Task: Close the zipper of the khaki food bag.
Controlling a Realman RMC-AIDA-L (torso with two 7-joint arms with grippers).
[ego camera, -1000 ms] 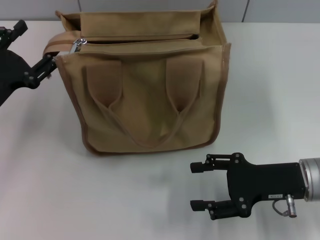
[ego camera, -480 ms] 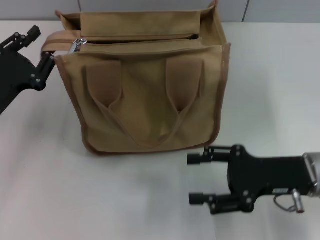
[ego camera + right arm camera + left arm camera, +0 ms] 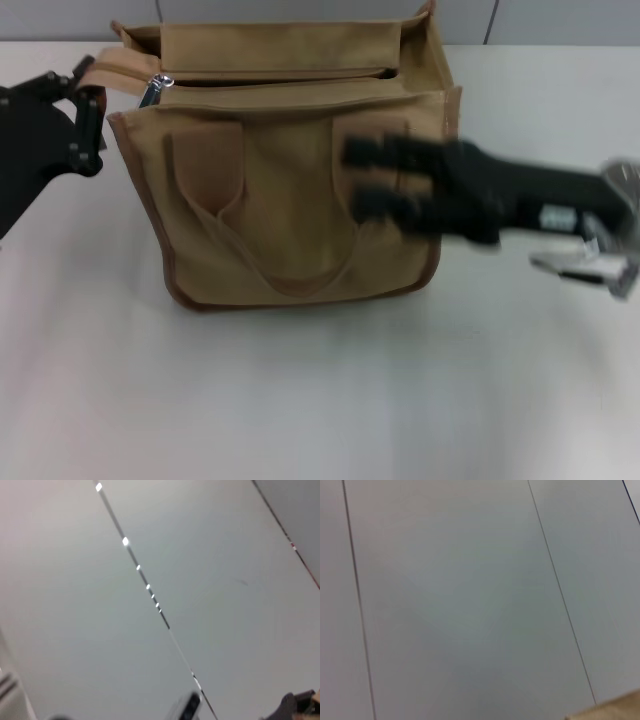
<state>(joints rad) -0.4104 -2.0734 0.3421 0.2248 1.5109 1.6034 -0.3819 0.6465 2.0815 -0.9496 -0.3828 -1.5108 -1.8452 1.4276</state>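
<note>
Bag of khaki canvas, the khaki food bag (image 3: 290,170), stands upright on a pale worktop (image 3: 300,400), toward its far edge, with its broad front face and two flat loop handles turned toward the robot. Along the bag's top runs the zipper (image 3: 275,82), and a dark gap shows beside its tape across most of the width, so the top is open. The small silver pull tab (image 3: 152,90) sits at the bag's left top corner. The left pincer (image 3: 85,110) is just beside that same corner, level with the bag's top edge; its black fingers are almost shut, with the tan strap by that corner running into them, close to the pull tab but not clearly touching it. The right pincer (image 3: 365,180) hangs in front of the bag's front face, over the right-hand handle patch, its arm reaching in from the bag's right side. It is smeared by motion, yet its two dark fingers read as parted, one above the other, and they grip nothing. Both wrist views show mostly grey panels with thin seams.
</note>
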